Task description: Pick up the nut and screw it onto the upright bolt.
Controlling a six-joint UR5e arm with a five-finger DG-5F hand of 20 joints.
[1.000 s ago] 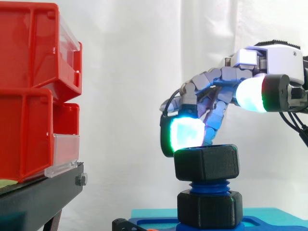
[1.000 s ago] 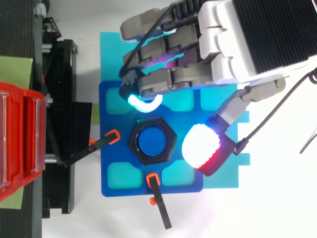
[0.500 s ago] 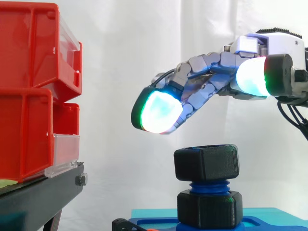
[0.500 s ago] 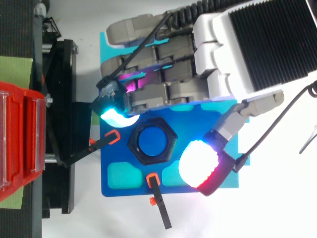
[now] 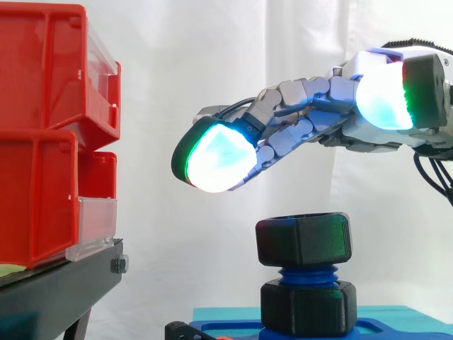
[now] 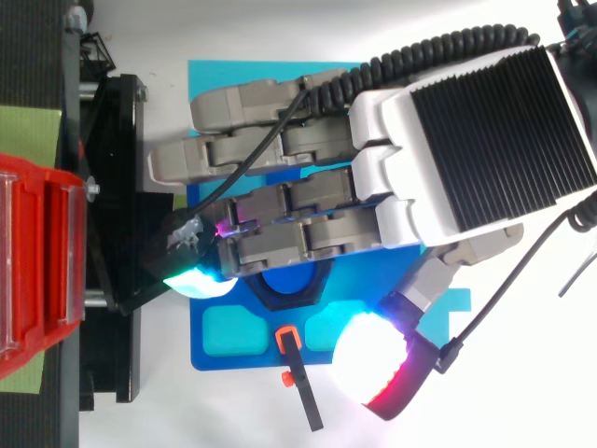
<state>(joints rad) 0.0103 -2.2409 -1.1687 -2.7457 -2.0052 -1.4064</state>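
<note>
my hand (image 5: pixel 311 117) is hovering over the black hexagonal plastic nut (image 5: pixel 303 239) sitting atop the blue threaded bolt (image 5: pixel 306 273), fingers stretching out straight, gripping nothing.

I see my hand (image 6: pixel 420 177) as grey segmented fingers (image 6: pixel 280 245) on a white shell with a black ribbed panel; its thick black-backed fingertip pads (image 5: pixel 216 159) glow white, edged green and red.

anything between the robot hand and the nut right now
Nothing visible. In the side view the robot hand hovers open above the nut, with only open air between them. The nut already sits on top of the bolt, on its blue threads.
</note>
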